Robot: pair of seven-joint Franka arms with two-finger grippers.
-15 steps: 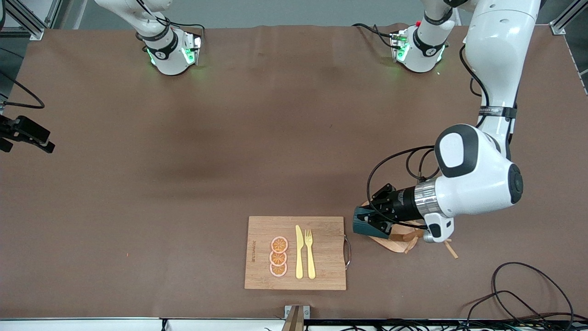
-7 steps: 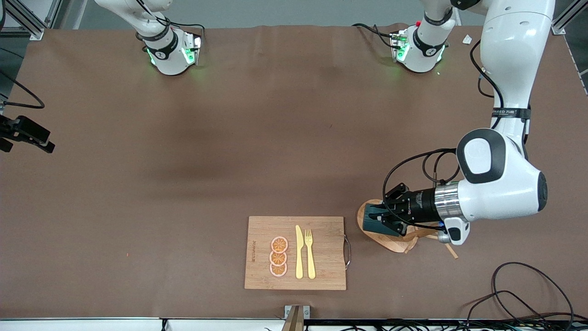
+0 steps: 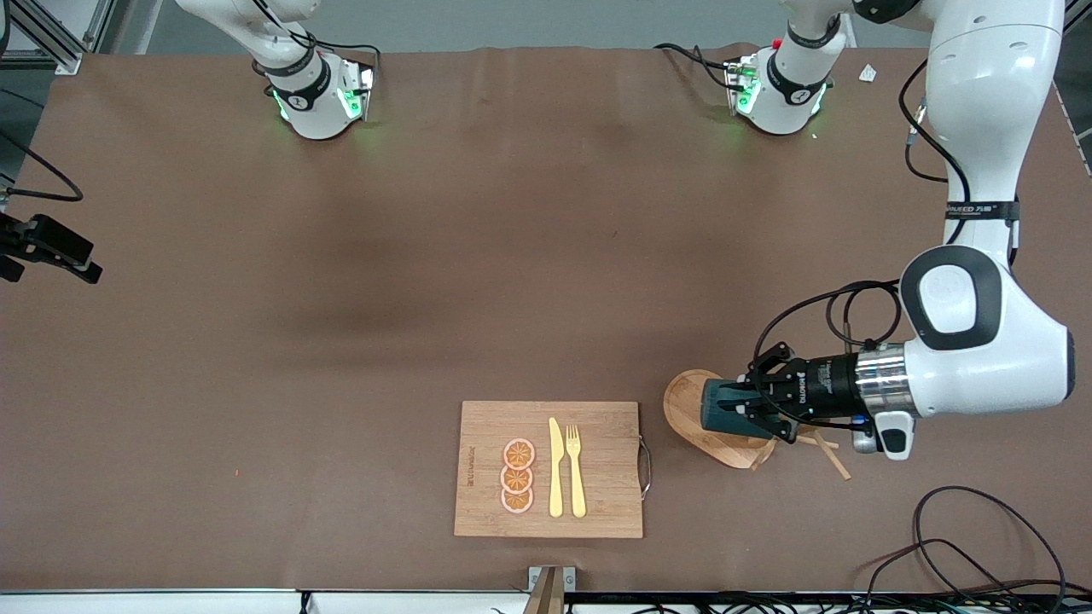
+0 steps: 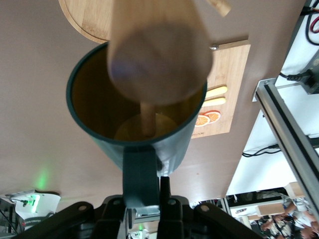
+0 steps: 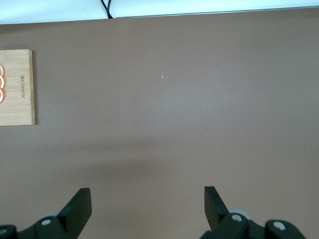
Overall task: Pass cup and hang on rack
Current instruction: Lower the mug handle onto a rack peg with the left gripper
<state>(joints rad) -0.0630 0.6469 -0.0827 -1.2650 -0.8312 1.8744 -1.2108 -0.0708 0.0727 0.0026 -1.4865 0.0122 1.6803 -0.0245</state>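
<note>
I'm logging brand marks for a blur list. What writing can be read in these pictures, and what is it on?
Nothing reads clearly.
Cutting board: a mark burned along one edge, too small to read.
Left arm: lettering on its black band, too blurred to read.
Left gripper: white lettering on the wrist, too small to read.

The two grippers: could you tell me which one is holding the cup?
The left gripper, over the rack, is shut on the cup by its handle; the right gripper is open and empty.

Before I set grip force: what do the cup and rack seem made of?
The cup, held by the left gripper: looks like glazed ceramic or enamel, smooth dark teal, mustard inside; cannot tell which. The rack: light unpainted wood, visible grain on its oval base.
</note>
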